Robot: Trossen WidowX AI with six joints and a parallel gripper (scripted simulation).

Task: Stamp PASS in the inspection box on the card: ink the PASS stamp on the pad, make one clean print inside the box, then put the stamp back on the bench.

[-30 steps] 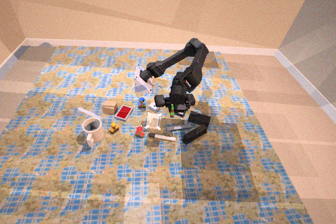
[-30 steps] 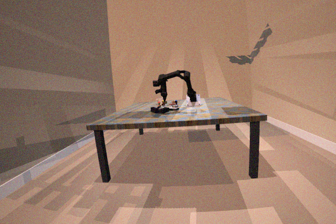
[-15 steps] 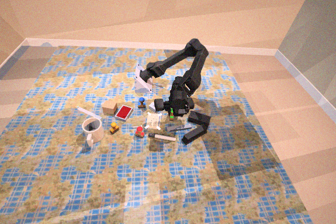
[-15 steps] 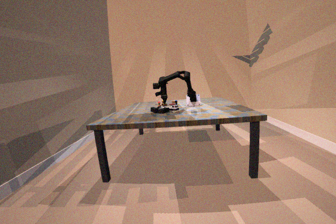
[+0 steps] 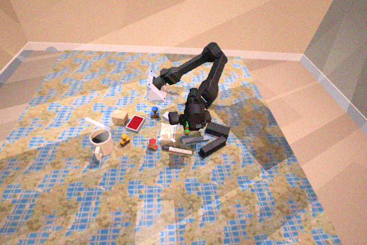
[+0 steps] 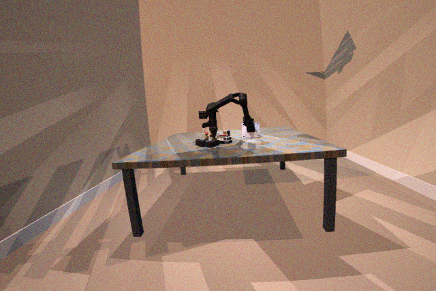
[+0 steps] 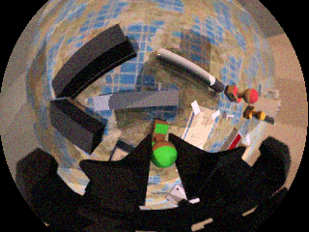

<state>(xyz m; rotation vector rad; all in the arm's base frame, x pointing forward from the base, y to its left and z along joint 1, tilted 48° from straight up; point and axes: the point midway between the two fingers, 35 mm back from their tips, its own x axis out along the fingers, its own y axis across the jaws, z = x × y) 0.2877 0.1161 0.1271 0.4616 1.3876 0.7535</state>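
while clamped on green stamp (image 7: 164, 153), gripper (image 7: 161, 162) prob. hangs beside card (image 5: 167, 132).

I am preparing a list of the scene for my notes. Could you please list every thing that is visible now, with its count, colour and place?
Stamps on table: 3; blue, yellow, red; around the card.
Green stamp: 1; held, right of card.
Card: 1, white, centre.
Ink pad: 1, red, left of card.
Mug: 1, cream, far left.
Wooden block: 1, tan, beside pad.
Marker: 1, white, below card.
Dark blocks: 2, black, right.
Grey bar: 1.
White strip: 1, above mug.
Table: 1, blue-tan.
Fingers: black, closed on the green stamp.
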